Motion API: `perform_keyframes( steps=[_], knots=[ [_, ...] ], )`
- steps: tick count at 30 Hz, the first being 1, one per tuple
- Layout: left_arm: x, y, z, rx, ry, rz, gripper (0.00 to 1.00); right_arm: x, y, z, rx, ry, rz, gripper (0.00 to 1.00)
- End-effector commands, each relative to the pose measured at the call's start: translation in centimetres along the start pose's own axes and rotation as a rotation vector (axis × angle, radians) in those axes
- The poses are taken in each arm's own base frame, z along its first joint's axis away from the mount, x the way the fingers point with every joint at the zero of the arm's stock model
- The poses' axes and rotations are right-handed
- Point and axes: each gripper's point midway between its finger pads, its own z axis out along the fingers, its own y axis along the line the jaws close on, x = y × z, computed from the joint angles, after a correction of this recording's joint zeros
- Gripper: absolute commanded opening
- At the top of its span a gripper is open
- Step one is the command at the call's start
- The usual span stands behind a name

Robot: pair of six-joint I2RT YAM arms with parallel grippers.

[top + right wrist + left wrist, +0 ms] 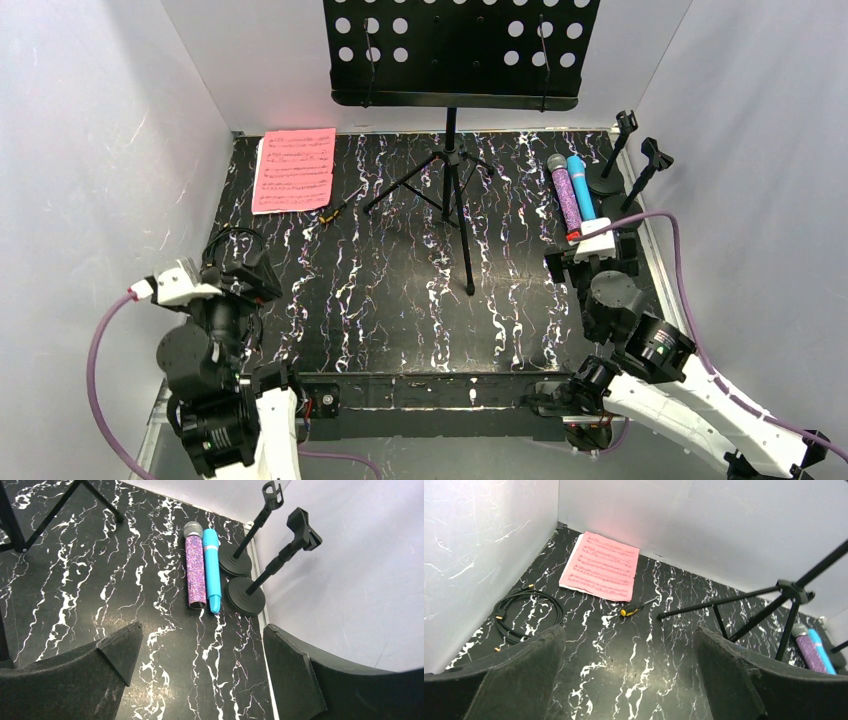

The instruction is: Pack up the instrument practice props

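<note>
The pink music sheets [293, 170] lie flat in the far left corner, well ahead of my left gripper [629, 635] in the left wrist view [600, 566]. That gripper [238, 268] is open and empty, high at the near left. The purple glitter microphone [195, 570] and the blue microphone [212, 567] lie side by side at the far right. Beside them, against the right wall, stand two black round-based mic holders [235, 565] [245, 596]. My right gripper [202, 630] is open and empty just short of the microphones [572, 192].
A tall black tripod [455, 180] with a perforated plate [460, 45] stands at the back centre, legs spread over the marbled table. A coiled black cable [524, 612] lies by the left wall. A small yellow and black tool [631, 610] rests near the sheets. White walls enclose three sides.
</note>
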Motion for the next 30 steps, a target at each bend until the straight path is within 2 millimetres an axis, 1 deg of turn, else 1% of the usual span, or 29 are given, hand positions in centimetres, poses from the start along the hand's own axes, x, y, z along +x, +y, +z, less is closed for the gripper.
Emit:
perform_keyframes(
  steps=[1, 4, 6, 10, 12, 15, 17, 24, 30],
  knots=[
    [2.0, -0.7, -2.5, 0.085, 0.041, 0.133, 0.98, -0.3, -1.7, -0.2, 0.103, -0.062, 0.129, 0.99],
    [2.4, -0.6, -3.6, 0.083, 0.031, 0.125, 0.98, 0.4, -2.2, -0.4, 0.127, -0.074, 0.163, 0.99],
    [3.3, -0.2, -4.0, 0.06, 0.06, 0.102, 0.98, 0.9, -2.4, -0.6, 0.139, -0.078, 0.188, 0.99],
    [5.0, 1.2, -3.9, -0.01, 0.107, 0.04, 0.98, 1.9, -3.0, -1.1, 0.165, -0.094, 0.253, 0.99],
    [5.8, 1.0, -3.9, 0.017, 0.14, 0.038, 0.98, 2.4, -3.3, -1.3, 0.179, -0.104, 0.289, 0.99],
    [6.9, 0.4, -3.4, 0.068, 0.191, 0.036, 0.98, 2.6, -4.2, -1.7, 0.21, -0.117, 0.32, 0.99],
    [7.1, 0.6, -2.9, 0.062, 0.202, 0.034, 0.98, 2.7, -4.5, -1.8, 0.227, -0.117, 0.336, 0.99],
    [8.0, 0.6, -2.0, 0.098, 0.228, 0.063, 0.98, 2.7, -4.0, -1.6, 0.216, -0.104, 0.346, 0.99],
    [9.1, 0.5, -1.1, 0.113, 0.242, 0.042, 0.98, 2.9, -3.2, -1.2, 0.198, -0.082, 0.301, 0.99]
  ],
)
